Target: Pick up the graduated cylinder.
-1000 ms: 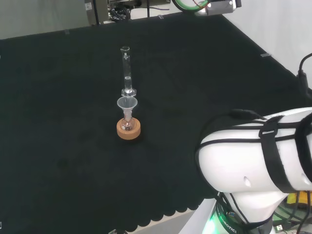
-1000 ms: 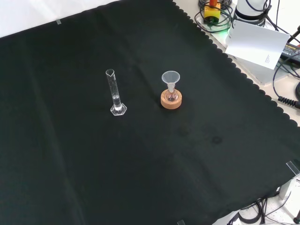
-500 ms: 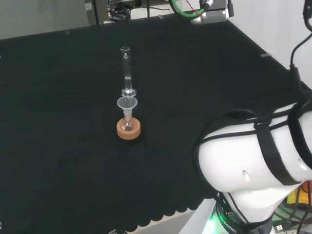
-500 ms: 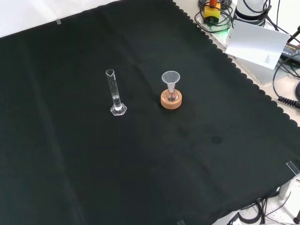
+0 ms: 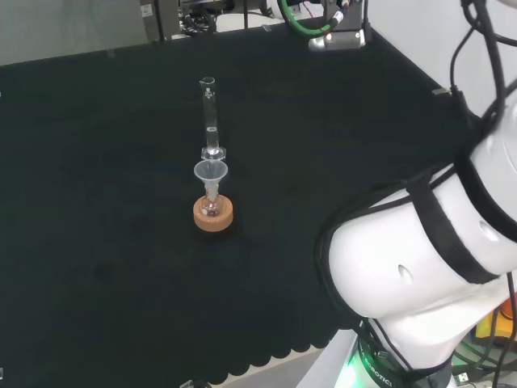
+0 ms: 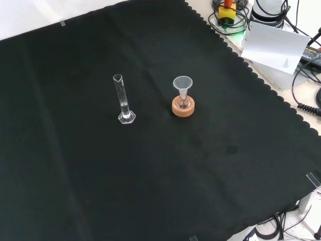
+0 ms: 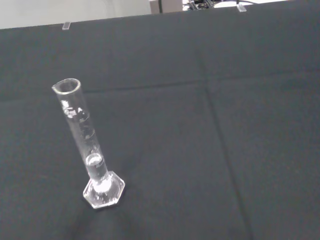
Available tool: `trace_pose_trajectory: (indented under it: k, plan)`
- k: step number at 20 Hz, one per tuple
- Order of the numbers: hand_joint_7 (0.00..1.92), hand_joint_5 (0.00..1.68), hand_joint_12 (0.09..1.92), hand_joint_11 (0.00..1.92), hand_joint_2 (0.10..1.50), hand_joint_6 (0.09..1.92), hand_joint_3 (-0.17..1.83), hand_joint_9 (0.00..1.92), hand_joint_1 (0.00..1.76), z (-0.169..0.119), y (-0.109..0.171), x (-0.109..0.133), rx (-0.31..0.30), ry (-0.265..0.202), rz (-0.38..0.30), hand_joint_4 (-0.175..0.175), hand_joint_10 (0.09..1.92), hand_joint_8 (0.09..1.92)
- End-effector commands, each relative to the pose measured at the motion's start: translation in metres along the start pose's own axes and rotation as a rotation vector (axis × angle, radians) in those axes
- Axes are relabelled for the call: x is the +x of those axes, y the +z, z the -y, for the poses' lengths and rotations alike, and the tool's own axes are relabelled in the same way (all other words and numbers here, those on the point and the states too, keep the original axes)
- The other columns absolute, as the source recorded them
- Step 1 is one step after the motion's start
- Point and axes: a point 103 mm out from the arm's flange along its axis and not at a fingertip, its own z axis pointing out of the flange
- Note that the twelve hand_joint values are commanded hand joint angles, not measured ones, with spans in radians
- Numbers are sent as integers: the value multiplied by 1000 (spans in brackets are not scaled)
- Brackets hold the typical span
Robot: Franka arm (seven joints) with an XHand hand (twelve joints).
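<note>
- So the graduated cylinder [image 6: 123,100] is standing upright on its hexagonal foot on the black cloth [image 6: 150,191]. In the front view it's left of the little flask with the funnel [image 6: 182,83] sitting in a cork ring [image 6: 182,107], clearly apart from it.
- In the head view the cylinder [image 5: 210,117] lines up right behind the funnel [image 5: 211,172], so that angle makes them look almost stacked. I'd trust the front view for the gap.
- Can't tell what the fingers are doing from here, so I'm not going to guess at whether they're spread or curled.
- Wrist view has the cylinder [image 7: 87,145] in plain sight with bare cloth all around it, which I read as the approach step, nothing grasped yet.
- My plan: come in from the side away from the funnel, aim for the mid tube rather than the lip, and keep the palm square to it.
- It's tall, thin and narrow-footed, so I reckon any sideways nudge before the fingers wrap tips it over. There looks to be a bit of liquid low in the tube, so lift straight up.
</note>
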Motion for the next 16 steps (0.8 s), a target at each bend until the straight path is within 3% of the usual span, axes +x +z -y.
trace_pose_trajectory:
  k: [1, 5, 10, 16]
  plan:
    - [112, 350, 1347, 184, 1365, 87, -18, 394, 239, -50, 31, -17, -22, -25, -44, -41, 469, 565]
    - [114, 357, 1349, 186, 1366, 87, -19, 353, 248, -65, 49, -22, 4, -34, -35, -42, 577, 572]
    - [114, 359, 1350, 185, 1365, 87, -20, 343, 253, -80, 69, -19, 14, -41, -94, -43, 606, 576]
    - [125, 349, 1352, 187, 1353, 87, -27, 348, 258, -95, 102, -9, 41, -82, -143, -44, 619, 584]
